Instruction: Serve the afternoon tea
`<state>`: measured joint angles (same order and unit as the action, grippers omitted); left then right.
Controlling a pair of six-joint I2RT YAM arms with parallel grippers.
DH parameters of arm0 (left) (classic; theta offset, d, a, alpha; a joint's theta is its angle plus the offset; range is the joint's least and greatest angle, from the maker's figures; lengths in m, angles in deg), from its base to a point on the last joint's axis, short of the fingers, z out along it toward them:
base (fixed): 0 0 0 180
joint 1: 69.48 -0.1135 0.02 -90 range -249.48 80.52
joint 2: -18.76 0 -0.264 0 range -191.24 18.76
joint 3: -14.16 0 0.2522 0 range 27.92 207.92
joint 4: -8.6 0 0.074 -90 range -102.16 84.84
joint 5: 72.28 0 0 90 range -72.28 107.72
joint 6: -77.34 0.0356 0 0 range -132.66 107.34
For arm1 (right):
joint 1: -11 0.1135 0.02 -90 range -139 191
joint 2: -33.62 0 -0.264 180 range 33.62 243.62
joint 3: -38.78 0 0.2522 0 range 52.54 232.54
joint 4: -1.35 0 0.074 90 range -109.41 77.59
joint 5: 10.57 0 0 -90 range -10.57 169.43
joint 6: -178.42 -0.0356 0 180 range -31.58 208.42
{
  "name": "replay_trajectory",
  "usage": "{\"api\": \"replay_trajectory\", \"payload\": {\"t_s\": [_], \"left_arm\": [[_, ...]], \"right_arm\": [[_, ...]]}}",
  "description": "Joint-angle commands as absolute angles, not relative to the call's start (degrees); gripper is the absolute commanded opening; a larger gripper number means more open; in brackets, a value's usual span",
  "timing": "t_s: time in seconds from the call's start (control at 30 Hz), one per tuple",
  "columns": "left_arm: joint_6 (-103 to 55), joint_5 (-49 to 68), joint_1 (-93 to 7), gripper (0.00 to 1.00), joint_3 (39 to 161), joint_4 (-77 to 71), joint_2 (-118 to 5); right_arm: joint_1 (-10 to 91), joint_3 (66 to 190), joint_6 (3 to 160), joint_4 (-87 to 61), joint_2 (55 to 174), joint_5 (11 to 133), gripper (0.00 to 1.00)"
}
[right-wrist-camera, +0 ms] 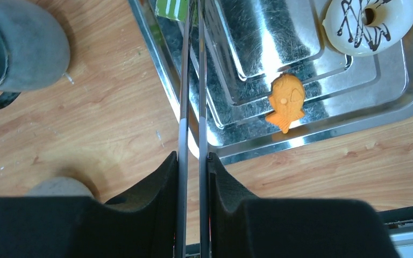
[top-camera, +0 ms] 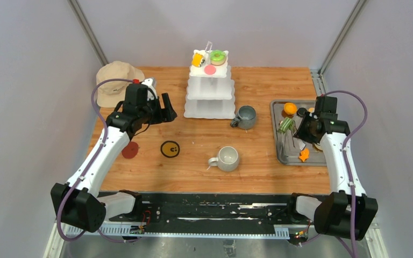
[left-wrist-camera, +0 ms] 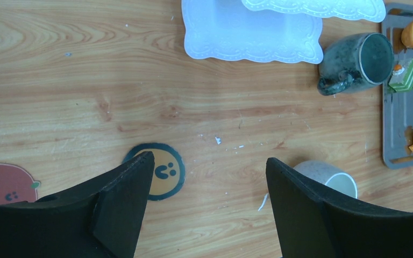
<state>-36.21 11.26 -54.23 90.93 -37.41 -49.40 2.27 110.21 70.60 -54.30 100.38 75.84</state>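
I saw the beige hat (top-camera: 115, 80) at the far left corner. My left gripper (left-wrist-camera: 209, 164) hung over the table with its jaws wide and nothing between them, a yellow sticker (left-wrist-camera: 161, 172) below. The white stand (top-camera: 209, 110) stood at centre back with a yellow piece (top-camera: 198, 59), a green-pink donut (top-camera: 218, 56) and a pink piece (top-camera: 210, 69) on its top tier. One grey mug (top-camera: 244, 116) sat just right of the stand, another (top-camera: 226, 158) nearer me. My right gripper (right-wrist-camera: 192, 172) was closed narrow on thin metal tongs (right-wrist-camera: 183, 107) over the steel tray (right-wrist-camera: 258, 37), where an orange fish pastry (right-wrist-camera: 286, 99) and a white donut (right-wrist-camera: 368, 21) lay.
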Motion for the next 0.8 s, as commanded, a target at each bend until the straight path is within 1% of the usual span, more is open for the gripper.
{"api": "replay_trajectory", "payload": {"t_s": [0.0,0.07,0.1,0.13,0.23,0.3,0.33,0.5,0.77], "left_arm": [[-35.9,10.3,-53.9,0.8,91.4,-36.4,-49.6],[-36.0,10.2,-53.8,0.8,91.3,-36.3,-49.5],[-36.0,10.1,-53.9,0.8,91.2,-36.2,-49.3],[-36.0,10.1,-53.8,0.8,91.2,-36.2,-49.2],[-36.0,10.2,-53.8,0.8,91.2,-36.5,-48.8],[-35.9,10.4,-53.8,0.8,91.0,-36.7,-48.4],[-35.8,10.4,-53.8,0.8,91.0,-36.7,-48.3],[-35.9,10.3,-53.9,0.8,90.9,-36.7,-48.2],[-35.8,9.9,-53.8,0.8,91.6,-36.7,-49.0]], "right_arm": [[1.8,110.8,72.2,-57.9,97.7,72.7,0.01],[1.7,110.7,72.5,-58.2,97.4,74.2,0.01],[1.7,110.6,72.7,-58.3,97.4,74.7,0.03],[1.7,110.6,72.8,-58.5,97.6,74.7,0.08],[2.2,110.4,72.5,-58.7,97.3,74.6,0.27],[2.8,110.4,72.0,-58.5,96.7,74.8,0.36],[3.1,110.3,71.8,-58.4,96.4,74.8,0.38],[5.1,110.7,70.7,-58.1,95.7,75.3,0.43],[6.8,111.6,69.0,-57.6,95.7,75.7,0.43]]}}
